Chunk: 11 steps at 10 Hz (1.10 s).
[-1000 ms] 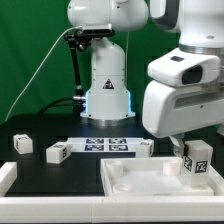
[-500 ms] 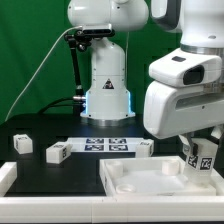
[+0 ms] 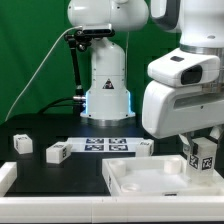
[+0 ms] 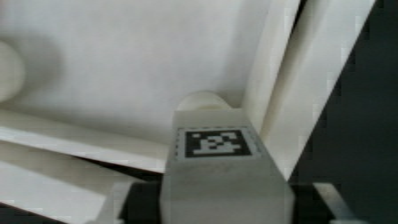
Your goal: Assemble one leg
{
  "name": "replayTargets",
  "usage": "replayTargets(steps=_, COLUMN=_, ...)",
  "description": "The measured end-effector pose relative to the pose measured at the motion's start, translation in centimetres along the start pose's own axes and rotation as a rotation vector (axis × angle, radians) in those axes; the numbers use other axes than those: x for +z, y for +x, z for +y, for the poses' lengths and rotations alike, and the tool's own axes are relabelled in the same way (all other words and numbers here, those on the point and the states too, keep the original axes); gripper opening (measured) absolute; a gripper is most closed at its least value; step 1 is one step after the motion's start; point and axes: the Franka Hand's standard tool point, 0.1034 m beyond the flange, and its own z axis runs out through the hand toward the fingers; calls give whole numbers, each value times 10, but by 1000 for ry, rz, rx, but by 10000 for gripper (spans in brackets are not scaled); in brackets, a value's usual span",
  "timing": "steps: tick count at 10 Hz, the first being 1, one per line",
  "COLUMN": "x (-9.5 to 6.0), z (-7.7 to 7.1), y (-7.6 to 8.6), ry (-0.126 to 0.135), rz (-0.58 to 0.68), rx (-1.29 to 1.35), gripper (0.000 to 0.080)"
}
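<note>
Claw (image 3: 201, 161) of my arm low over one tabletop (image 3: 135, 179), clamped on one leg (image 3: 203, 153); three blocks (image 3: 22, 143) (image 3: 58, 152) (image 3: 145, 147) on the surface (image 3: 70, 178).

bright even studio light, soft shadows, wrist view blurry, low resolution

Four legs, it seems: held leg (image 3: 203, 156), far-left leg (image 3: 20, 143), tagged leg (image 3: 58, 152), and a blurry fourth leg (image 3: 145, 147). One tabletop (image 3: 135, 185). One marker board (image 3: 108, 145). Two arms (image 3: 105, 75).
</note>
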Motion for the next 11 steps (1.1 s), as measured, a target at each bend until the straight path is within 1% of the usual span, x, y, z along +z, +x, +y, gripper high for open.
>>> replayTargets(steps=1, x=1, z=0, y=1, ry=6, rz=29, rx=157, gripper=296)
replayTargets(steps=2, x=1, z=-1, y=-1, ry=9, rz=42, rx=239, gripper=296)
replayTargets(steps=3, x=1, z=-1, y=-1, ry=32, rz=60, rx=378, gripper=296)
replayTargets(steps=5, x=1, z=-2, y=-1, ry=41, rz=87, rx=592, gripper=296)
replayTargets(steps=6, x=2, z=-1, y=-3, ry=53, rz=111, rx=732, gripper=296)
replayTargets(steps=7, x=2, z=-2, y=-4, ry=72, rz=120, rx=859, gripper=296)
replayTargets(steps=8, x=2, z=-2, y=-4, ry=85, rz=117, rx=979, gripper=296)
replayTargets(steps=9, x=3, z=-3, y=-4, ry=89, rz=117, rx=1065, gripper=296)
replayTargets(steps=10, x=3, z=-7, y=-4, ry=96, rz=109, rx=1149, gripper=296)
replayTargets(steps=11, x=4, z=-11, y=-3, ry=113, rz=97, rx=1241, gripper=296)
